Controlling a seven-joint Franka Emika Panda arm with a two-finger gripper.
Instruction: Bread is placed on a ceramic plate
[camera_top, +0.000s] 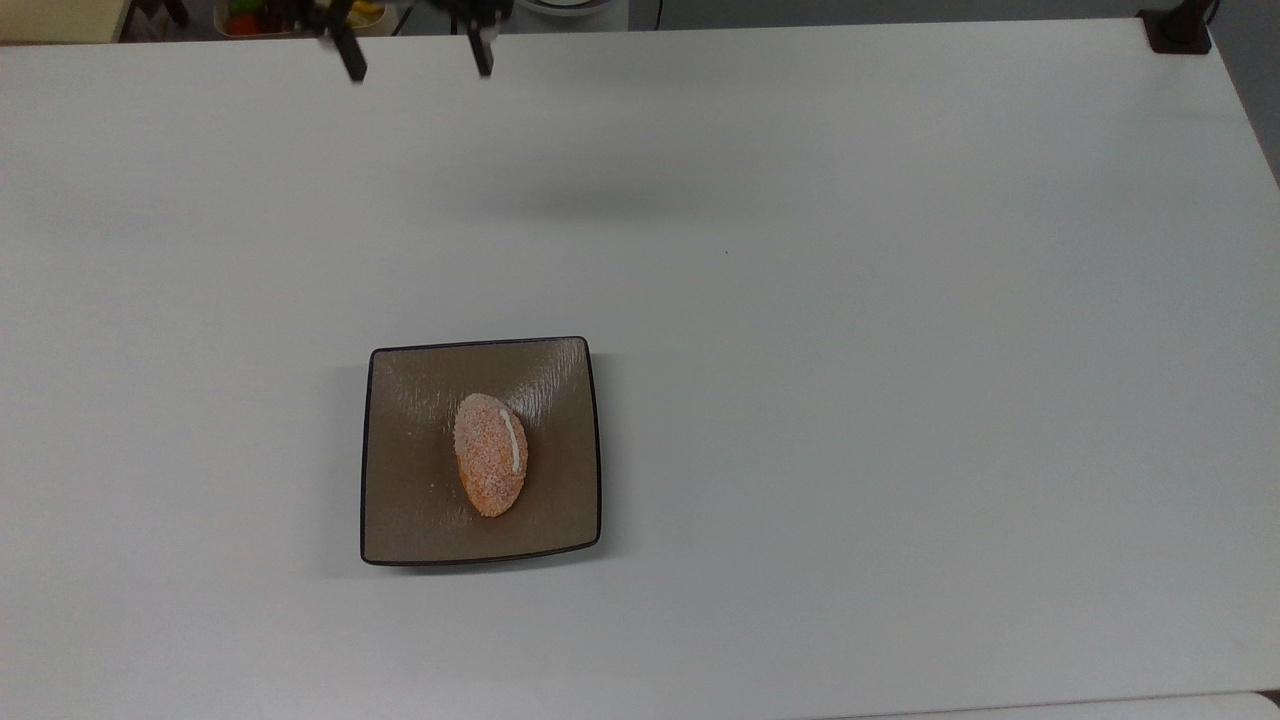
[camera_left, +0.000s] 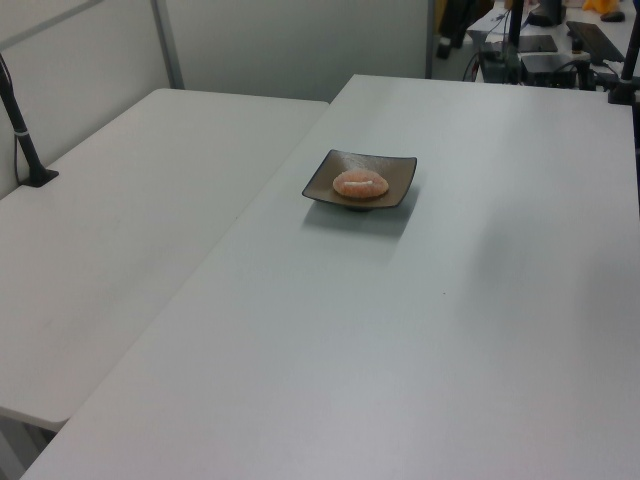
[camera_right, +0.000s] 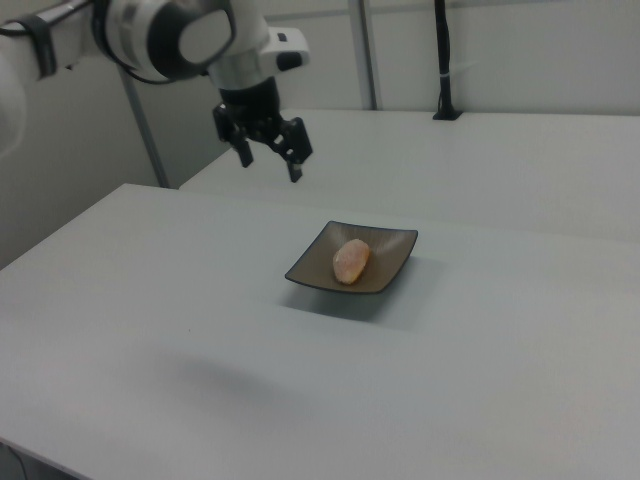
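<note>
The bread (camera_top: 490, 467) sits right there on the ceramic plate (camera_top: 410, 500), lying flat near the middle of it, long axis running up and down in the top view, its thin white stripe along the side toward the top view's right. In the left view the bread (camera_left: 360, 183) shows as a low orange mound inside the plate (camera_left: 325, 180), and in the right view the bread (camera_right: 350, 259) rests on the dark square of the plate (camera_right: 390, 262) with brown surface showing all around it. The plate stands on the white worktop (camera_top: 850, 350), toward the top view's lower left.

And the gripper (camera_right: 269, 165) hangs in the air, well apart from the plate and above it, up toward the right view's upper left. Its jaws are spread wide and hold nothing, two dark fingers (camera_right: 295, 167) pointing down with a clear gap between them. In the top view the gripper (camera_top: 415, 60) pokes in at the upper edge, both fingertips over the far side of the worktop, apart from each other. A soft shadow lies on the worktop between gripper and plate.
</note>
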